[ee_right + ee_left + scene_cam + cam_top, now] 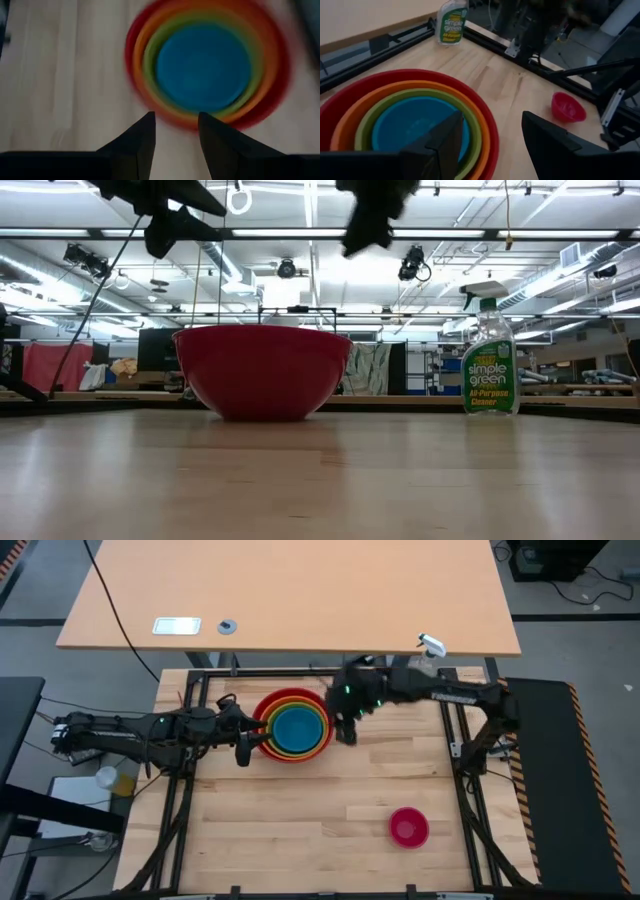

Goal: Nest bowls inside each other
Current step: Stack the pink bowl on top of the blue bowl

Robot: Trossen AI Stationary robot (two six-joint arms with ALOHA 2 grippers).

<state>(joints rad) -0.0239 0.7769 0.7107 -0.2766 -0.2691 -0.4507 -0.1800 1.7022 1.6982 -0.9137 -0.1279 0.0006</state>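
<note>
A stack of bowls stands at the table's far middle: the red bowl (262,712) on the wood, with the orange (350,120), the lime green (370,125) and the blue bowl (295,727) nested inside it. The pink bowl (408,827) stands alone on its base at the near right. My left gripper (248,745) hovers open above the stack's left rim, with nothing between its fingers (440,145). My right gripper (347,732) hangs open above the table, just right of the stack, looking down on it (176,116). It is empty.
A clear spray bottle (432,645) with a green label stands upright at the far right, behind the right arm (490,360). Black frame rails (300,672) run along the table's edges. Bare wood lies across the near half, around the pink bowl.
</note>
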